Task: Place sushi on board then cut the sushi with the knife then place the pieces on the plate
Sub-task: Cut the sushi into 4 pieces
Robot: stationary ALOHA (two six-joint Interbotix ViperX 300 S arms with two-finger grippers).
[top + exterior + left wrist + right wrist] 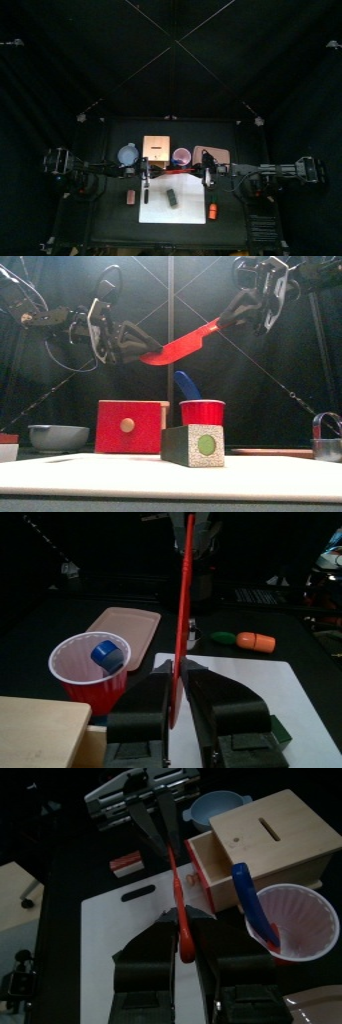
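- The sushi [194, 445] stood uncut on the white board [80, 471], near the middle of the table's front edge
- Above it the red knife [187, 344] hung aslant, held at both ends: the left pincer [178, 684] was closed on the blade end, the right pincer [187, 958] on the handle end
- The step in hand looked like settling the knife for the cut; next, one pincer would need to let go so the blade could come down across the sushi
- The pink plate [210, 155] lay near the back edge, right of middle
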